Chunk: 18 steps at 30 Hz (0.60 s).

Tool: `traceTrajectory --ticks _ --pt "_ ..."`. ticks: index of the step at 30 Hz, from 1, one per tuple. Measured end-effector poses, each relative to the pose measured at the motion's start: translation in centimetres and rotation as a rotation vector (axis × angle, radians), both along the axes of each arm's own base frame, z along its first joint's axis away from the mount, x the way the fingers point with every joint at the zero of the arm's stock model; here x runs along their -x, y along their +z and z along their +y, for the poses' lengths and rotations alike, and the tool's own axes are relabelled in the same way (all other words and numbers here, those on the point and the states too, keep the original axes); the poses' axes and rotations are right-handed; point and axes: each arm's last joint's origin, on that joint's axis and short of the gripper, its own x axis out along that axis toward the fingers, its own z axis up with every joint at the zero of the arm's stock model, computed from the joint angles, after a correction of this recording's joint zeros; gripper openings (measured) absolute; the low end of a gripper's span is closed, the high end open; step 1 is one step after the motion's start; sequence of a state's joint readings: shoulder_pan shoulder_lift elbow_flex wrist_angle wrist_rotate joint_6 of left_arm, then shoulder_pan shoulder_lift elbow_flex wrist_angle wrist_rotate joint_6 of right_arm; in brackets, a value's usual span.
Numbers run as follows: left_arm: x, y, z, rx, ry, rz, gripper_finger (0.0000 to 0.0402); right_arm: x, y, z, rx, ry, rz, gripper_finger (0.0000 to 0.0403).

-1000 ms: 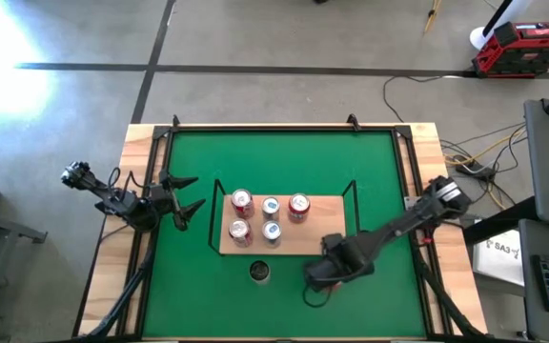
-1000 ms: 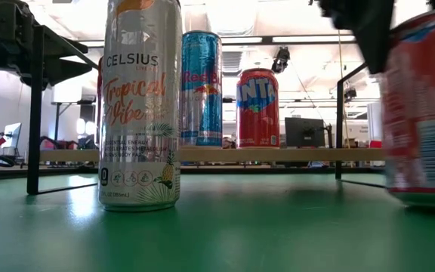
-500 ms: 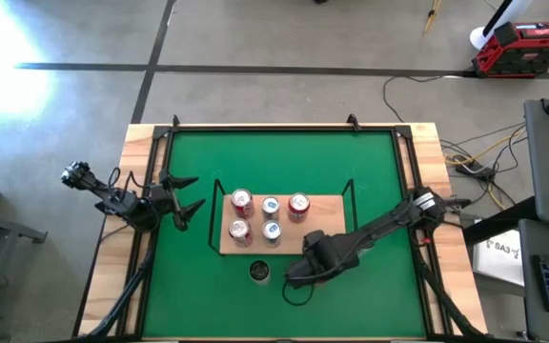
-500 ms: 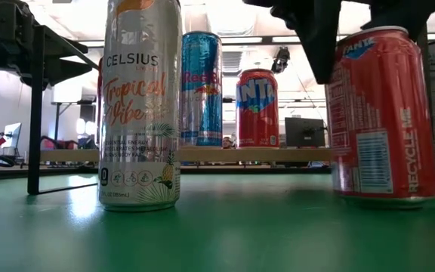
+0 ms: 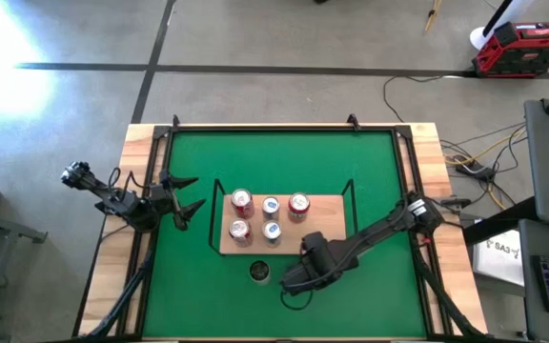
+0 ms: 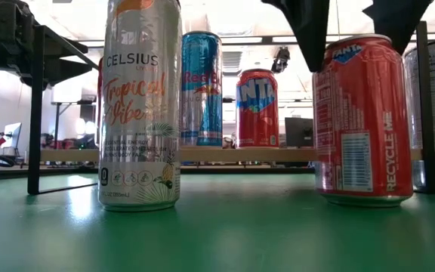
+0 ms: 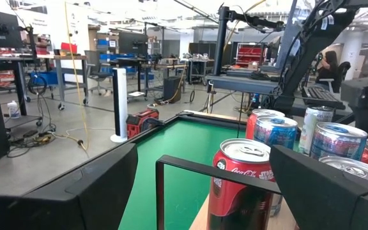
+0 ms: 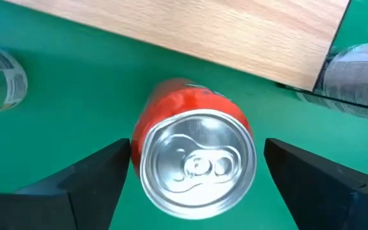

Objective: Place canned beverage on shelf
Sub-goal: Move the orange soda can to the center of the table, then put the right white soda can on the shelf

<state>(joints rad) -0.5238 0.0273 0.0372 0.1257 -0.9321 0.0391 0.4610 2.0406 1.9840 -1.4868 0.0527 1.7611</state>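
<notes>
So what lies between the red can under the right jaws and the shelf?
Only bare green mat; the right wrist view shows it between the red can and the shelf.

right gripper point(image 8: 193, 172) jaws spread wide, pointing down; left gripper point(image 5: 187, 197) parked at table's left, jaws apart.

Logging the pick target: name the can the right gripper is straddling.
The red Fanta can standing on the green mat, off the shelf. It stands between the right gripper's open fingers; the Celsius can stands alone.
</notes>
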Motion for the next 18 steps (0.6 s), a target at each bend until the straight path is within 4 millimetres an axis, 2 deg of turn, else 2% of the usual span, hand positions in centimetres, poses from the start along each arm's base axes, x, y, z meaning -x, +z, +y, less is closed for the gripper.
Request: traceTrajectory --ticks 10,18 --pt "0.0 0.0 0.0 0.000 0.000 0.000 0.0340 0.4 0.9 0.0 0.006 0.030 0.022 0.0361" --pt "0.0 0.0 0.0 0.000 0.000 0.000 0.0340 2.6 3.2 2.5 -0.059 0.129 0.006 0.0361"
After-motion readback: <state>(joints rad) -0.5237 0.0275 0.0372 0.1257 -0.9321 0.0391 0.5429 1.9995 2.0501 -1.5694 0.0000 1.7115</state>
